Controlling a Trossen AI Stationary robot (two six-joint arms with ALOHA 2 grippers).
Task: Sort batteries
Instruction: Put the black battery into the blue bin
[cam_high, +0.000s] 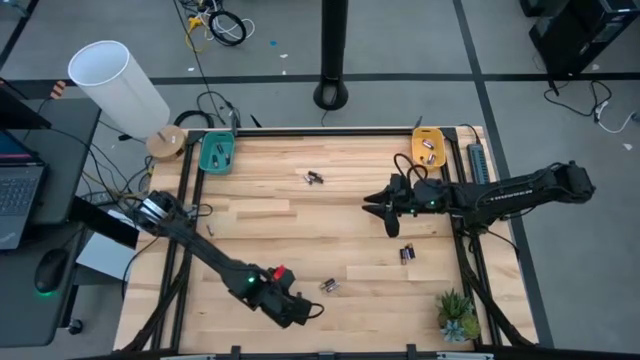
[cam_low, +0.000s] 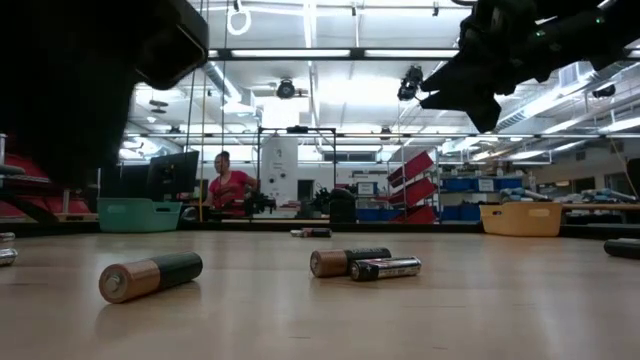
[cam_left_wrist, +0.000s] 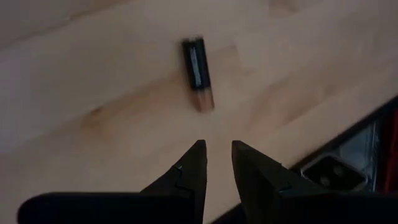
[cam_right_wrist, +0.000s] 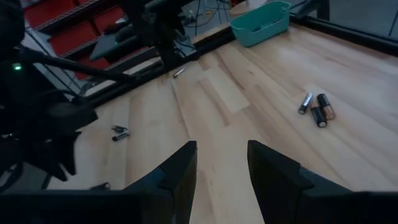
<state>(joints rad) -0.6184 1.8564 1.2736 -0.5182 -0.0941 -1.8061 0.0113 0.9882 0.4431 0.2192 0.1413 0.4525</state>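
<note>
The left gripper (cam_high: 315, 311) sits at the lower centre of the high view, near the table's front edge. In the left wrist view its two dark fingers (cam_left_wrist: 193, 167) stand a narrow gap apart with nothing between them: released, holding nothing. Just beyond the fingertips lies a black and copper battery (cam_left_wrist: 199, 73), flat on the wood, its long axis running nearly straight away from the gripper, copper end nearer the fingers. In the high view a small battery pair (cam_high: 329, 286) lies just to the upper right of this gripper.

The right gripper (cam_high: 378, 205) is at centre right of the high view, raised above the table as the low view shows. Its fingers (cam_right_wrist: 180, 167) are parted and empty.

Other batteries: a cluster (cam_high: 314, 178) at upper centre of the high view, seen from the right wrist as three cells (cam_right_wrist: 317, 109), two lying nearly parallel and one at an angle to them; another group (cam_high: 407, 254) at lower right of centre. In the low view a copper and dark cell (cam_low: 150, 276) lies with its long axis across the frame, copper end left; two more (cam_low: 365, 264) lie side by side at centre.

The surface is a light wooden table (cam_high: 270, 225) in a black frame. A teal tray (cam_high: 217, 153) sits at its upper left corner, an orange tray (cam_high: 429, 147) at upper right, a small plant (cam_high: 456, 314) at lower right. Behind the table, a person (cam_low: 228, 184) sits in a lit workshop with shelving.
</note>
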